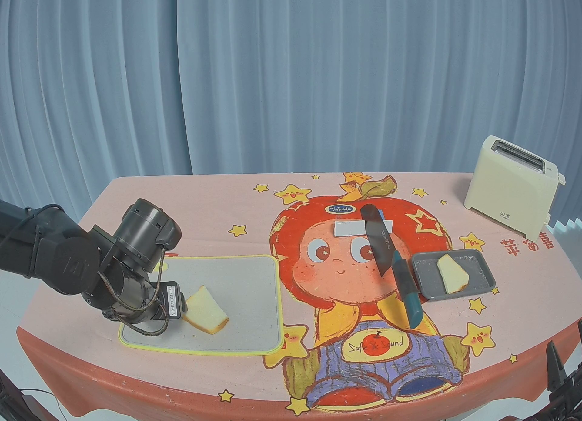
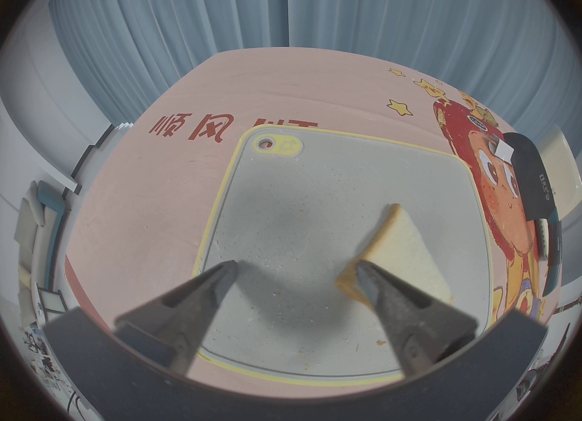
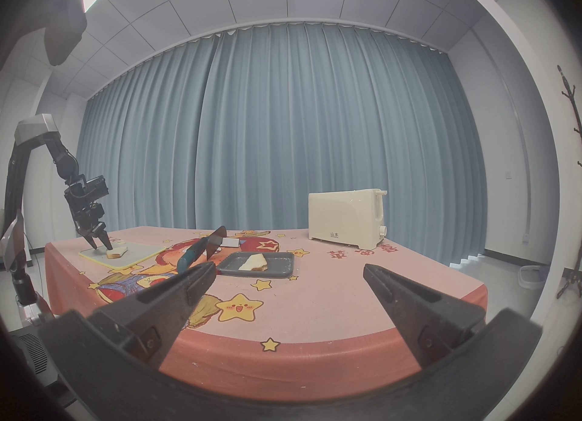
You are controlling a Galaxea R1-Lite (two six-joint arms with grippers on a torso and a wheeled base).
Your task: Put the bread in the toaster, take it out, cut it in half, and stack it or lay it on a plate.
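Left pincer (image 2: 297,266) hangs wide open low over the cutting board (image 2: 339,180), the bread half (image 2: 403,243) just beside one finger. Plating seems in hand: next the pincer must centre on that piece, close, and carry it to the plate (image 1: 424,260), well apart, where the other half (image 1: 453,273) lies.

Glossy plastic toaster (image 1: 513,184); matt metal tray (image 1: 428,270).
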